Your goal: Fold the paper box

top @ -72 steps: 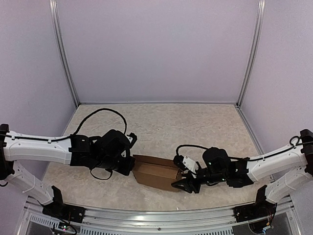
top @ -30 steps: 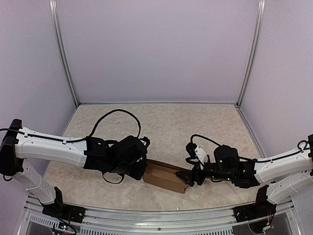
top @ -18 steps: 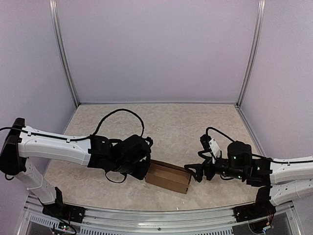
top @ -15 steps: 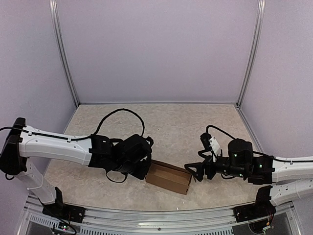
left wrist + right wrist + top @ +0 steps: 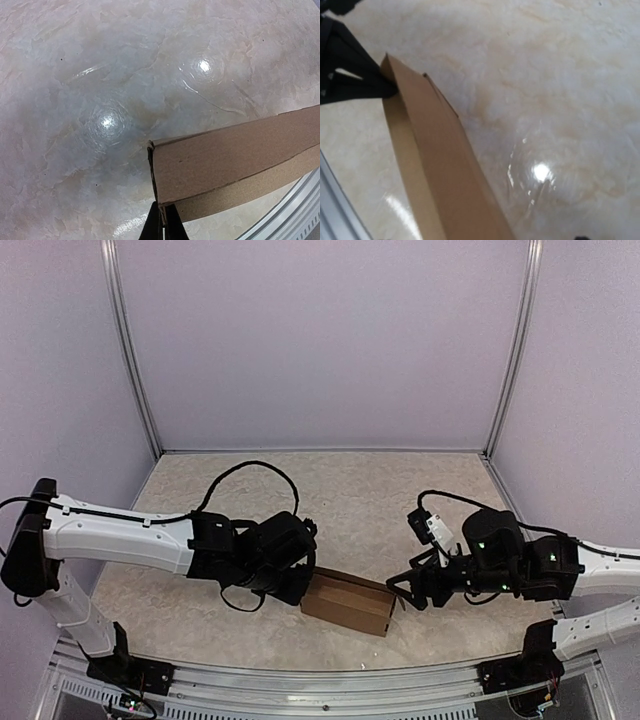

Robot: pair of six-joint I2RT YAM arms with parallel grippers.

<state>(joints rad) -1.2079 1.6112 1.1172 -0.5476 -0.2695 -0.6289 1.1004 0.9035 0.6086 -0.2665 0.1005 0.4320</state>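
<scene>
L gripper [image 5: 162,222]: my jaws are pinched fully shut on a thin edge at the left end of the paper box [image 5: 235,160]. It's only a sliver of cardboard, not the body. R gripper [image 5: 404,591]: jaws look parted w/ nothing between them, hanging just off the box's right end. I can't tell if a fingertip touches it.

The box [image 5: 347,604] lies between my two wrists as a long, open-topped brown tray. It sits low on the table [image 5: 330,490], close to the front rail [image 5: 330,680]. Can't tell if it rests flat or is tipped up a bit.

Risks as I judge them:
- My L hold is a small edge pinch, so if R pushes on the far end the box could swing round that point or slide out of my tips.
- If R closes across the hollow body rather than on a flap, the walls prob buckle and the creases go wrong.
- Any shove toward me could ride the box onto the rail.
- R wrist view shows hardly any of its own fingers, so lining up on an end flap is partly blind and I could snag it skew.
</scene>
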